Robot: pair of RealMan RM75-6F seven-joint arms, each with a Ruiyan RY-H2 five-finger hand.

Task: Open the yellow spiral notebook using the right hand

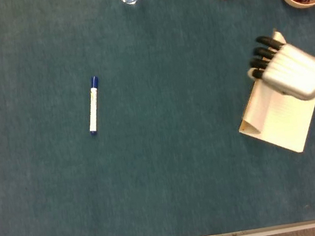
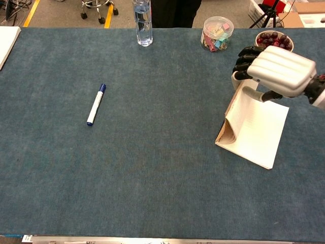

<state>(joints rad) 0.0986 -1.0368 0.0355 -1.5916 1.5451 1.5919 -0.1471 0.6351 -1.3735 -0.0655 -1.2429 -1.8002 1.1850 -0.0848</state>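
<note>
— Currently, where is the notebook [image 2: 256, 129]?
— Directly under the right hand [image 2: 277, 70]; white pages exposed.
— Fingers [image 1: 262, 59]?
— Pressed together, curled, pinching the raised cover's top edge.

The notebook [image 1: 280, 119] [image 2: 256, 129] lay at the right side of the table, well right of centre, turned at a slant so that its spine ran along its left edge. It was partly open: the cover [image 2: 234, 101] stood lifted steeply off the pages, hinged at the spine, its far upper edge pinched in the dark fingers [image 2: 245, 55] of the right hand [image 1: 287, 71] [image 2: 277, 68]. Beneath it a white page lay bare and flat. At the near left corner a few leaves curled up.
</note>
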